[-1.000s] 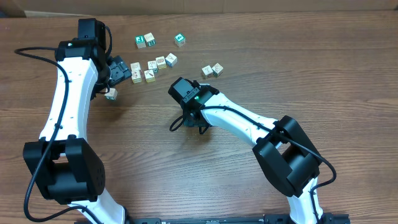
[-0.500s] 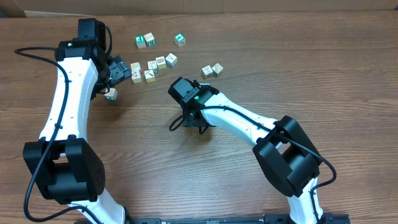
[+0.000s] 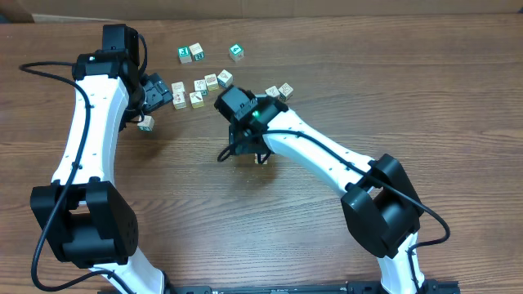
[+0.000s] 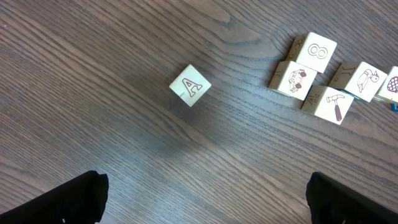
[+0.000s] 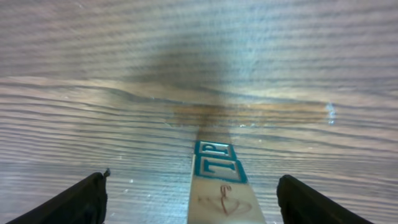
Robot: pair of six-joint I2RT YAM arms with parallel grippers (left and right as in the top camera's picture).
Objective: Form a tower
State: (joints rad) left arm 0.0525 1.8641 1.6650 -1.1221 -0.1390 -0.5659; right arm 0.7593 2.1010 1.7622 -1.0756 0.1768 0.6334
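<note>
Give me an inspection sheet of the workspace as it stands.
Surface: wood-grain table, no spills seen.
Job's things: tower stands upright on the table, teal printed faces showing.
Clutter: loose cubes scattered at the far side; one A cube lies apart.
Grippers: left gripper open, holding nothing; right gripper open, fingers either side of the tower, clear of it.
Cables: black cable trails from the left arm over the table.
Surroundings: tan board along the far edge.
</note>
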